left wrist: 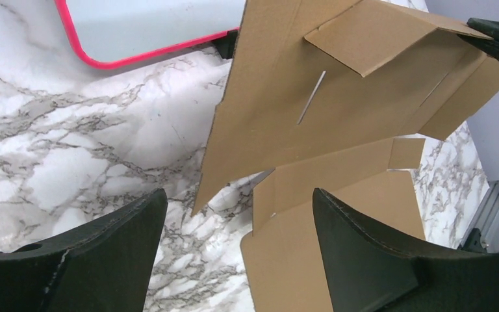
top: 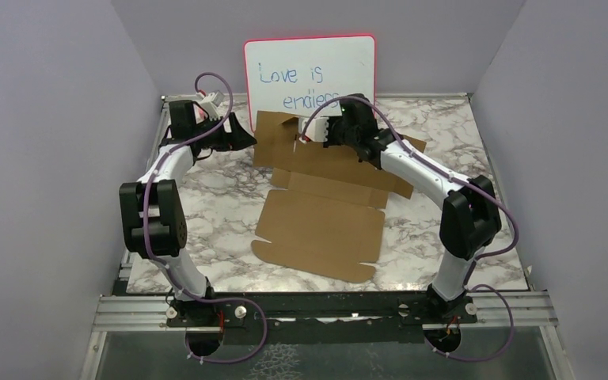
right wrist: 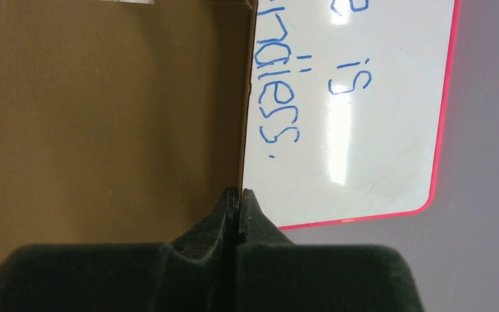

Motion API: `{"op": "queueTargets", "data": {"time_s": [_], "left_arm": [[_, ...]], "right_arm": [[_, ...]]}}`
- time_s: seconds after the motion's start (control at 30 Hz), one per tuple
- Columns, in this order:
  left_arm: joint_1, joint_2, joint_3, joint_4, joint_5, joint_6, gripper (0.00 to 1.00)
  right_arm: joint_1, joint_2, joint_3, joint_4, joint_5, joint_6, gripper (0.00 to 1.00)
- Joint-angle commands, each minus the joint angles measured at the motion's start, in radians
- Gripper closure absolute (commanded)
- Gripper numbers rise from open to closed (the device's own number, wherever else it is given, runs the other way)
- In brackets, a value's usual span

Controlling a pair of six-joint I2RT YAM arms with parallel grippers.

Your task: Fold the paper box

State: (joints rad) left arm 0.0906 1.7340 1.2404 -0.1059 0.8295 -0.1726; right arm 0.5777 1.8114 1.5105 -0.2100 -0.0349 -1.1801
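The paper box (top: 321, 226) is a flat brown die-cut cardboard sheet on the marble table. Its near panel lies flat and its far part is lifted up. My right gripper (top: 317, 131) is at the raised far edge. In the right wrist view that gripper (right wrist: 239, 190) is shut, with the thin cardboard edge (right wrist: 104, 117) running into the jaws. My left gripper (top: 245, 140) hovers at the sheet's far left side. In the left wrist view this gripper (left wrist: 237, 195) stands wide open, the raised slotted panel (left wrist: 338, 97) ahead of it, with nothing between the fingers.
A red-framed whiteboard (top: 309, 75) with blue writing leans against the back wall, right behind the lifted cardboard. It also shows in both wrist views, whiteboard (left wrist: 149, 26) and whiteboard (right wrist: 351, 110). Purple walls close in the table (top: 206, 190) on three sides.
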Motion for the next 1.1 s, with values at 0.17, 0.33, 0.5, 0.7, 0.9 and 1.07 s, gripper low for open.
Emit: {"op": "queueTargets", "data": {"time_s": [0.17, 0.33, 0.5, 0.7, 0.9, 1.07], "left_arm": [[0.0, 0.122, 0.096, 0.101, 0.09, 0.086, 0.19], [-0.013, 0.178, 0.15, 0.144, 0.11, 0.12, 0.22], [-0.027, 0.228, 0.171, 0.207, 0.153, 0.11, 0.3], [-0.071, 0.259, 0.17, 0.223, 0.155, 0.168, 0.41], [-0.08, 0.204, 0.111, 0.237, 0.116, 0.221, 0.74], [-0.086, 0.1, 0.031, 0.248, 0.057, 0.236, 0.89]], "right_arm": [[0.025, -0.081, -0.1, 0.157, 0.069, -0.168, 0.97], [0.03, -0.099, -0.119, 0.176, 0.07, -0.196, 0.97], [0.037, -0.113, -0.152, 0.201, 0.066, -0.23, 0.95], [0.049, -0.109, -0.151, 0.201, 0.077, -0.252, 0.96], [0.052, -0.108, -0.168, 0.245, 0.111, -0.289, 0.98], [0.054, -0.109, -0.19, 0.3, 0.127, -0.32, 0.99]]}}
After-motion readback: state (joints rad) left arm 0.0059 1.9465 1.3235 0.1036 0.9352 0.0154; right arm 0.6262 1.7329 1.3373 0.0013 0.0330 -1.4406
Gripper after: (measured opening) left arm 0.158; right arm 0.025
